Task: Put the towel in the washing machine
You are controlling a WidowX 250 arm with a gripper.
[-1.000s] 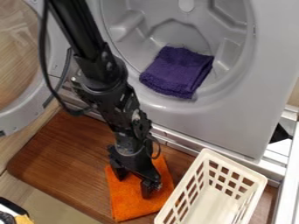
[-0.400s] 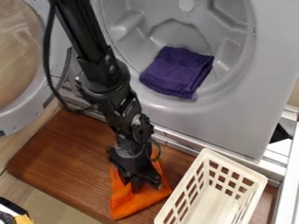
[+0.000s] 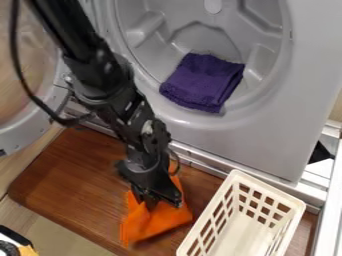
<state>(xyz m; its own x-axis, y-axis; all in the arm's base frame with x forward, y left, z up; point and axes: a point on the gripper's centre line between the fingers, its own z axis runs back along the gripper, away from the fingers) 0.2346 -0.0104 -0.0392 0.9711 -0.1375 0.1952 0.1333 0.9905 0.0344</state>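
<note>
Fingers that stood apart over a flat cloth a second ago have drawn together, and the gripper (image 3: 159, 201) has shifted a little toward the view's left, pulling the orange towel (image 3: 155, 222) into a peak. The claw looks clamped on a pinch of that towel near its upper part, while the rest fans out below, over the wooden board (image 3: 73, 170). How deep the bite goes, I cannot tell; if only a thin fold is caught, the weight of the loose cloth could drag it free as it rises. Just beside the towel sits the white basket (image 3: 269, 188); a swing that way while the cloth hangs low could snag a corner on its rim. Behind, the washing machine (image 3: 267, 145) gapes open, its door (image 3: 27, 127) swung out to the left near the arm (image 3: 103, 80), so a wide lift might knock it. Inside the opening lies a folded purple towel (image 3: 202, 82), close to the lip: carried in too low, the orange one could catch on that lip or sweep the purple one out.
</note>
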